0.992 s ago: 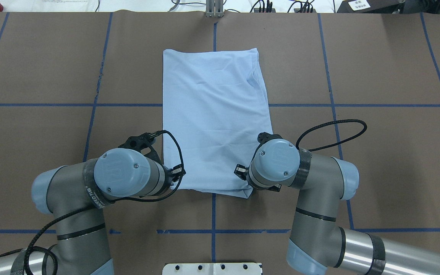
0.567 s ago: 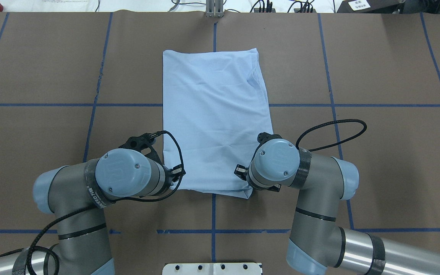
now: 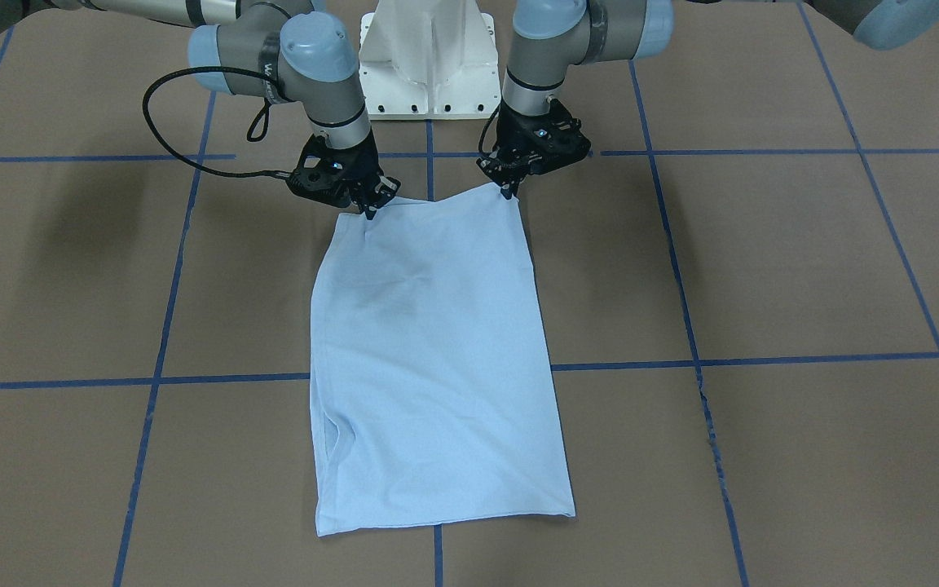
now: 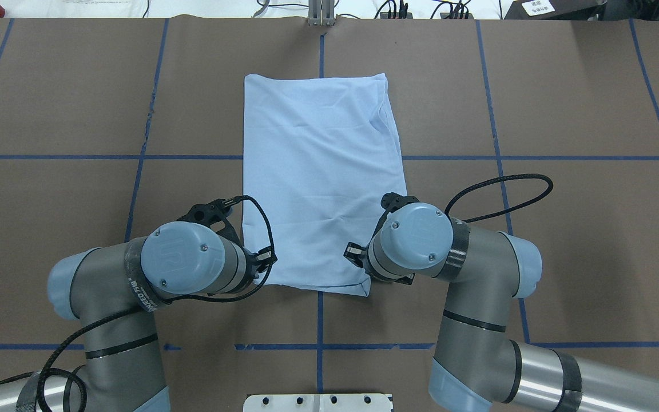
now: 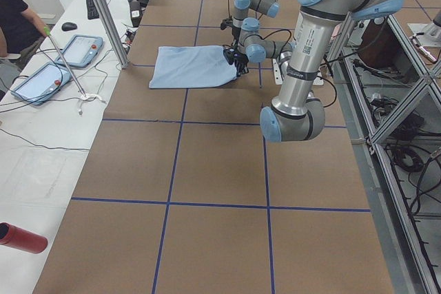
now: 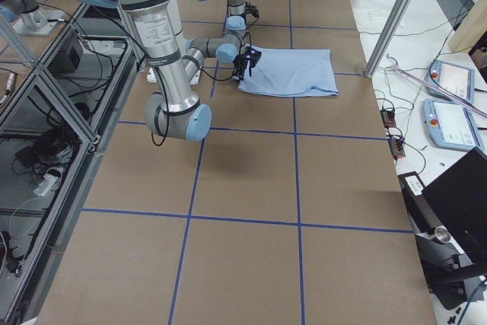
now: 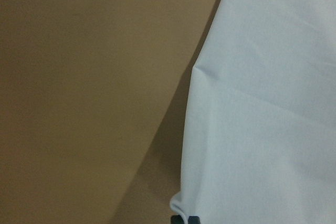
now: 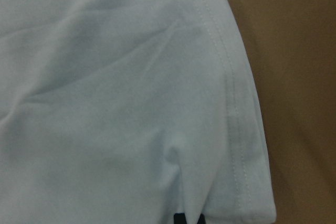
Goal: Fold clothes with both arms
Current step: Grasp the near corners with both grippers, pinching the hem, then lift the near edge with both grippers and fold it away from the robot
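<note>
Left pincer (image 3: 509, 191) and right pincer (image 3: 372, 212) are both down at the robot-side edge of the light blue T-shirt (image 3: 437, 359), one at each corner. From where I stand, the left one is pressed together on its corner, with the cloth drawn up into a small peak at the tips. The right one nips the other corner the same way, and its wrist camera shows a stitched hem running close beside it. Beyond the pincers, away from the robot, the rest of the shirt lies flat on the brown surface (image 3: 763, 269) as a long folded rectangle, crossing a blue tape line (image 3: 763, 359).
</note>
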{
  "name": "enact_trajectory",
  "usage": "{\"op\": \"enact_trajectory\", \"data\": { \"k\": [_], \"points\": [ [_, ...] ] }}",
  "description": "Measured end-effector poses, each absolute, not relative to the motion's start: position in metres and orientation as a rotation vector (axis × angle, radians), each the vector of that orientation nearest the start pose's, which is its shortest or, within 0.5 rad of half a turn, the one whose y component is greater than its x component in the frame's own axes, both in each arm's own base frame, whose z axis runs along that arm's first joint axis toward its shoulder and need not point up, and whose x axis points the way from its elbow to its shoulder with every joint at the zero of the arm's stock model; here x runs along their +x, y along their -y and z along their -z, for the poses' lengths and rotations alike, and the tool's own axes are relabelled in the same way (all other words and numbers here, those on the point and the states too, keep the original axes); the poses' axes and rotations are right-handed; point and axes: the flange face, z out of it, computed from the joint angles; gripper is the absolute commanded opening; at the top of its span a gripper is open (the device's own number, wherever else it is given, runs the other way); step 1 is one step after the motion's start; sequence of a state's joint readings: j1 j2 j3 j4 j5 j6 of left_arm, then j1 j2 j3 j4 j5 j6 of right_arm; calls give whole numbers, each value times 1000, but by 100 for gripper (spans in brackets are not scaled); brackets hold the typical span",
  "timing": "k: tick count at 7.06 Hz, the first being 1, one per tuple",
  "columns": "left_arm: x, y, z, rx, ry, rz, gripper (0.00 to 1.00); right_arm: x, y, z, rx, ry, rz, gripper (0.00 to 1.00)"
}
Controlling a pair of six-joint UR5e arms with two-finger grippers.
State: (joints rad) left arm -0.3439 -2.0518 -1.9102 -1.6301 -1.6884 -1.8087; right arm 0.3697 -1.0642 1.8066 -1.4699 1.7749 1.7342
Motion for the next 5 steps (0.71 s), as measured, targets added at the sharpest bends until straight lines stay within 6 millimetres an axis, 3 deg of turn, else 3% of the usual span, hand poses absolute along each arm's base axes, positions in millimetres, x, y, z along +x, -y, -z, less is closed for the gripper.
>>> {"op": "enact_trajectory", "data": {
  "k": [2, 5],
  "points": [
    [505, 304, -227, -68, -932, 467, 0, -520, 314, -240, -139, 927, -377, 0],
    [456, 242, -208, -125, -961, 382, 0, -482, 264, -227, -242, 988, -273, 0]
  ]
}}
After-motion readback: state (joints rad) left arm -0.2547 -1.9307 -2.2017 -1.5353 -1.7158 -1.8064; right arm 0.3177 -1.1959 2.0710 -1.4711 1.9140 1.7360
